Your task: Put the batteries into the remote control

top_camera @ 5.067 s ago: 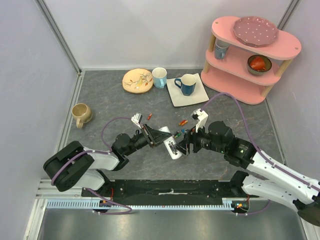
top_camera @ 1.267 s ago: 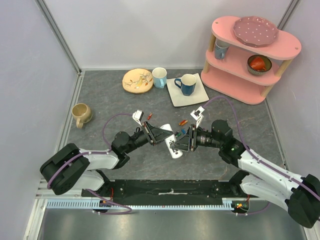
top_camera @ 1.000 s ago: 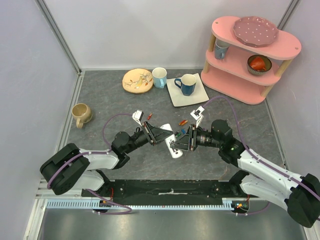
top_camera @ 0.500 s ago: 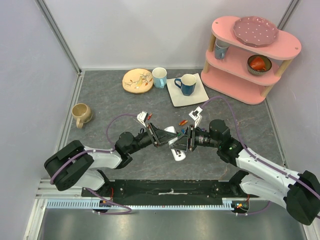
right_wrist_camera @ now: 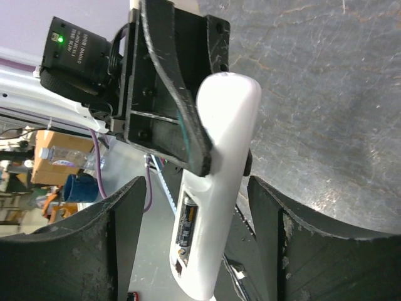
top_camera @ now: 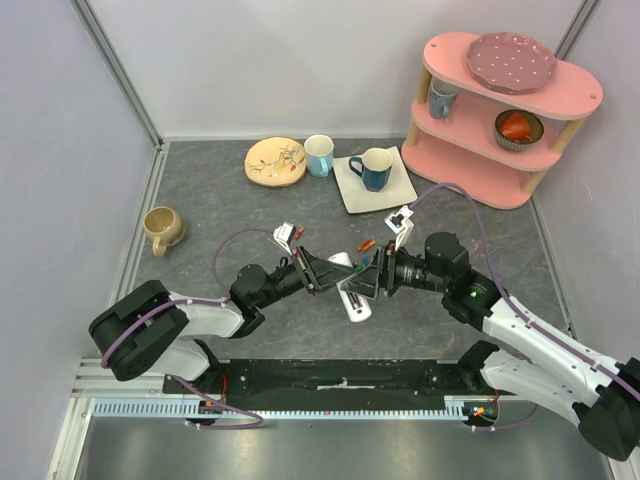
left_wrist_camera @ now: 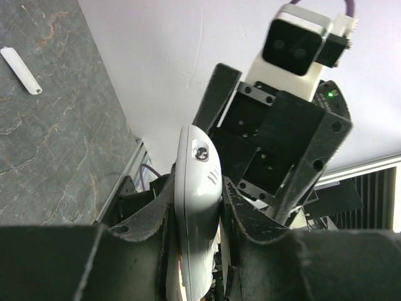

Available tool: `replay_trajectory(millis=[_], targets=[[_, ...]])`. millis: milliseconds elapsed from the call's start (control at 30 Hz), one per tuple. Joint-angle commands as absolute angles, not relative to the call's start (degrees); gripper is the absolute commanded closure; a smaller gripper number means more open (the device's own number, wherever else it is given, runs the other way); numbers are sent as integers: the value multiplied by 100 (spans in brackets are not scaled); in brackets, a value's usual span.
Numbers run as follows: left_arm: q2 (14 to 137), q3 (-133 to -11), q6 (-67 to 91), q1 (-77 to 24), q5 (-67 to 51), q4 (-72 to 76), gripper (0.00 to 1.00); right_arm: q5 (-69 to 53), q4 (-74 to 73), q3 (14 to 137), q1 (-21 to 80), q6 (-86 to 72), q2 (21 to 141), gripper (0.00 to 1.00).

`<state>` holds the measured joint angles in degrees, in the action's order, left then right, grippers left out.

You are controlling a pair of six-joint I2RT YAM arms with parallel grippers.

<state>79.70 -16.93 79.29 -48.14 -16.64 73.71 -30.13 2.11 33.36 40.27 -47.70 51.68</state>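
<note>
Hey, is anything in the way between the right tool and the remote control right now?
Nothing visible does. The remote control sits between the open fingers of the right tool. The left tool is clamped on it at the end away from the battery recess, so the recess end is free to grip.

I can read nothing with certainty. In the right wrist view, up and to the left of the jaws, the black camera housing [right_wrist_camera: 74,59] on the other arm carries small pale lettering just beneath a green light [right_wrist_camera: 61,39], too fine to make out. Between the jaws, the battery [right_wrist_camera: 186,222] seated in the remote control [right_wrist_camera: 227,135] shows printed marks, equally illegible.
</note>
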Motion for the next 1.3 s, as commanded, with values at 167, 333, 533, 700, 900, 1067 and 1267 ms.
replay_trajectory(millis=[167,333,533,700,900,1067,1267], targets=[[8016,-1652,7708,-4737,-1644,9492,98,-2523,-1045,3937,4034,-3920,4755,25],[7954,-1696,7725,-4720,-1714,9492,98,-2479,-1204,3797,4025,-3806,4720,31],[7910,-1687,7726,-4720,-1696,9466,98,-2391,-1274,3744,4025,-3736,4702,33],[7857,-1661,7726,-4720,-1661,9466,98,-2285,-1353,3709,4025,-3709,4667,34],[7814,-1652,7726,-4720,-1644,9466,98,-2259,-1406,3665,4025,-3683,4693,34],[7822,-1696,7726,-4720,-1635,9457,98,-2408,-1380,3639,4025,-3709,4781,34],[7884,-1749,7761,-4720,-1591,9440,98,-2505,-1239,3560,4034,-3814,4808,34]])
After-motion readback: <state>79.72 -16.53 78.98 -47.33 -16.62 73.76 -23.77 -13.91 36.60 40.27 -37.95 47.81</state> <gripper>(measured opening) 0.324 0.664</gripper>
